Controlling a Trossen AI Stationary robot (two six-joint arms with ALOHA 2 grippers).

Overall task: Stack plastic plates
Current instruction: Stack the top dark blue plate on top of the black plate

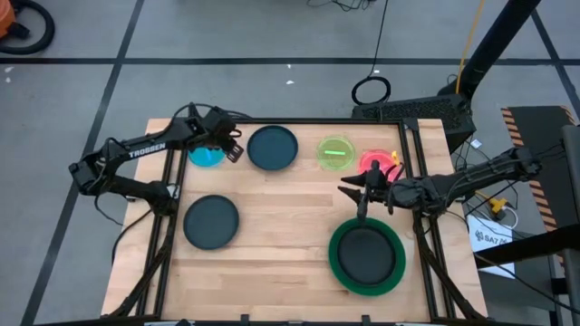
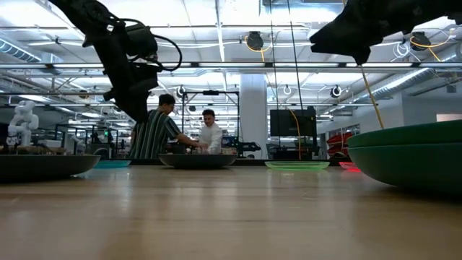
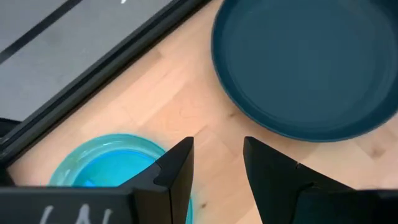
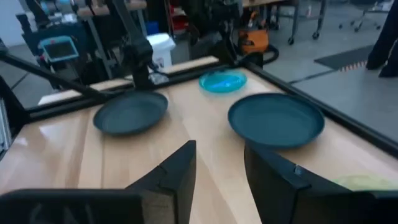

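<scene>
Near the table's right front, a dark navy plate lies inside a stack of two large green plates (image 1: 366, 256) (image 2: 411, 155). Two more navy plates rest flat on the wood: one far centre (image 1: 272, 148) (image 3: 305, 62) (image 4: 277, 119), one left (image 1: 211, 222) (image 4: 130, 112). Along the far edge lie the small blue plate (image 1: 205, 157) (image 3: 106, 165), the lime plate (image 1: 335, 151) and the pink plate (image 1: 376, 163). My left gripper (image 1: 234, 149) (image 3: 217, 155) hovers open between the blue plate and the far navy plate. My right gripper (image 1: 352, 192) (image 4: 217, 155) is open, raised above the table beyond the green stack.
A black frame rail (image 1: 299, 120) runs around the table's edges. Bare wood (image 1: 281, 217) spreads across the middle. Two people (image 2: 184, 133) stand in the room beyond the far edge. My right arm partly covers the pink plate in the high view.
</scene>
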